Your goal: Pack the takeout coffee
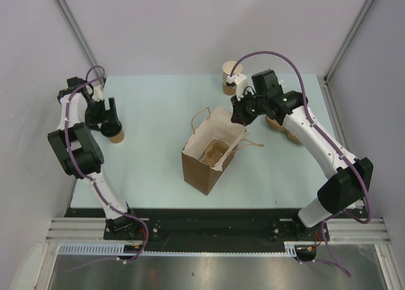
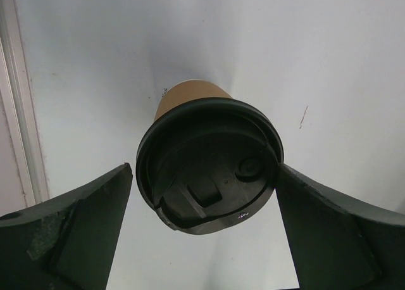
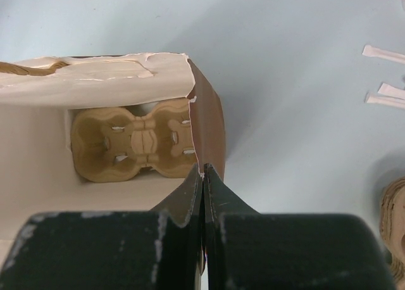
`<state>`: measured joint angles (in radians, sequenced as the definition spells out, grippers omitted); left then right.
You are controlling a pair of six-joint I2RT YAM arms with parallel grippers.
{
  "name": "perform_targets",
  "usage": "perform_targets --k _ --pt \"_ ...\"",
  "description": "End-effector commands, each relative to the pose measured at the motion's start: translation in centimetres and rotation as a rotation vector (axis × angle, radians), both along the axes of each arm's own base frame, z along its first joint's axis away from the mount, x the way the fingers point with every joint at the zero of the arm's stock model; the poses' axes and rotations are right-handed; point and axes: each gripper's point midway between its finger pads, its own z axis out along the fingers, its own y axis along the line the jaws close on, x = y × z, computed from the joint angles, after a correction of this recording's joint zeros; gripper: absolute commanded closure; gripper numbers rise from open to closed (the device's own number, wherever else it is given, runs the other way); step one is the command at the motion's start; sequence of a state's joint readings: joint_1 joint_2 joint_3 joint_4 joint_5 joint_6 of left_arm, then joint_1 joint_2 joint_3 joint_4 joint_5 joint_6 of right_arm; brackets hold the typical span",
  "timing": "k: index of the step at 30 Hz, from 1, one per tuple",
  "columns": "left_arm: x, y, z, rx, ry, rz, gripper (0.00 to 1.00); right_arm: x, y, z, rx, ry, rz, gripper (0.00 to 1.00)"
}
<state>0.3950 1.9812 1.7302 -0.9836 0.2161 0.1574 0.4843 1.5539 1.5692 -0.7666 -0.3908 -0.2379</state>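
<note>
Within left tool (image 1: 112,124): takeout coffee (image 2: 209,176)

In the top view my left gripper (image 1: 108,118) is covering the lid of the takeout coffee (image 1: 116,137); the bag (image 3: 212,132) is hiding part of the pulp tray (image 3: 136,144) inside.

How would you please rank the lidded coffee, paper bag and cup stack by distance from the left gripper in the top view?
1. Lidded coffee, at the left gripper, table's left.
2. Paper bag, table centre.
3. Cup stack, far edge, right of centre.
</note>
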Motion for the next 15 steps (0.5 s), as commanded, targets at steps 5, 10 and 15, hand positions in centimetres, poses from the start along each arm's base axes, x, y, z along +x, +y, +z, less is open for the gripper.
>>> perform_targets --k 5,10,15 --pt "1.3 0.13 0.41 -0.015 -0.041 0.019 0.05 0.45 -0.12 -0.32 -0.009 0.022 -0.013 1.0" --pt "1.34 0.1 0.08 -0.021 -0.034 0.023 0.08 0.61 -0.16 -0.23 -0.01 0.023 -0.014 1.0" --pt "1.01 0.15 -0.1 -0.023 -0.022 0.029 0.14 0.67 -0.11 -0.23 -0.007 0.027 -0.013 1.0"
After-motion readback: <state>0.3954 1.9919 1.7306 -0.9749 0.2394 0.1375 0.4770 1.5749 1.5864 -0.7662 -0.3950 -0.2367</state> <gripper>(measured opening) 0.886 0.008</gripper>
